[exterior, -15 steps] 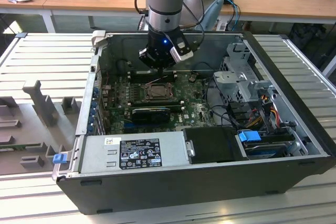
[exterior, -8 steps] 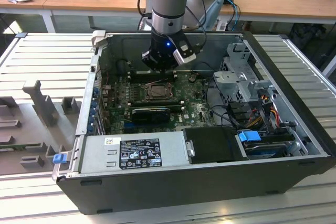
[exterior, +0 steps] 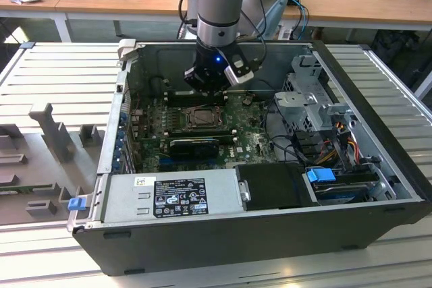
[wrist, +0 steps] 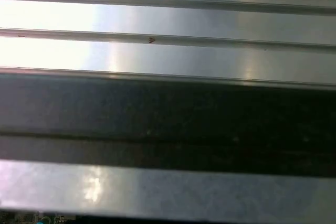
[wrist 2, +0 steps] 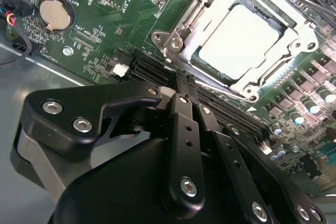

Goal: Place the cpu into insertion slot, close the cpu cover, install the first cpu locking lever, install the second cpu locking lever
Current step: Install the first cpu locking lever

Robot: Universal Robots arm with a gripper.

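Closed, empty fingers (wrist 2: 181,85) hide part of the cpu cover (wrist 2: 184,30) framing the seated cpu (wrist 2: 239,38).

Lab: opened computer case (exterior: 223,234) on slatted metal bench (exterior: 61,72).

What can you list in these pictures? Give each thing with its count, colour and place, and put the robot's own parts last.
computer case: one, dark grey, open on the ribbed metal table.
circuit board: one, green, on the case floor.
cpu: one, silver-grey, seated in the insertion slot.
cpu cover: one, silvery, closed around the cpu.
coin battery: one, silver, on the board.
power-supply box: one, grey, along the case's near wall.
arm: one, grey and blue, above the case.
end effector: one, black, fingers together, beside the slot.
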